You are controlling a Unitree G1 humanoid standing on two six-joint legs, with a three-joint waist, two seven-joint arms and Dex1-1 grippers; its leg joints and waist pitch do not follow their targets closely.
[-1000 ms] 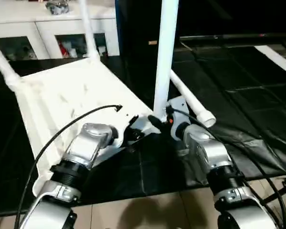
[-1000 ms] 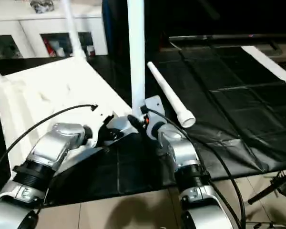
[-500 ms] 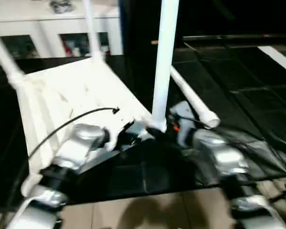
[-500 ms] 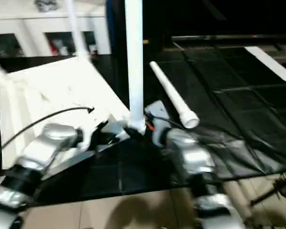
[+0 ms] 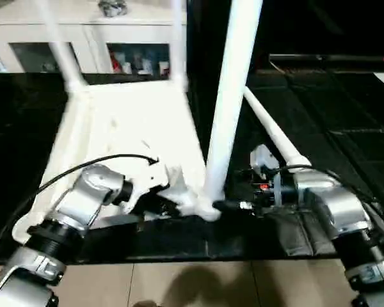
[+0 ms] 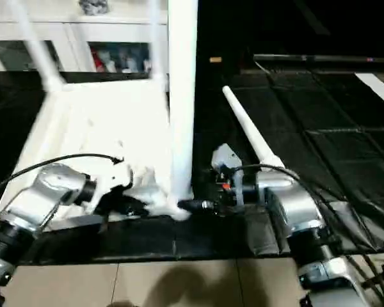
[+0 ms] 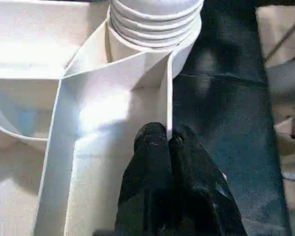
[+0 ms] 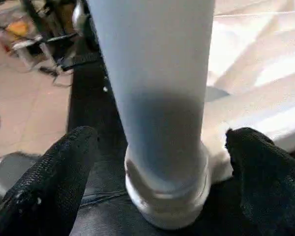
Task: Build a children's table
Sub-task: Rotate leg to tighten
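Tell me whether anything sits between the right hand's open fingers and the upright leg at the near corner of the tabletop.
Nothing visible does. The right hand has its fingers spread on either side of the upright leg, just above where it enters the tabletop corner, with only bare gaps between each finger and the leg.

The upright leg (image 5: 233, 96) is cut off above by the frame edge. Beyond the tabletop (image 5: 134, 128), two further legs (image 5: 57, 45) are blurred and likewise cropped.
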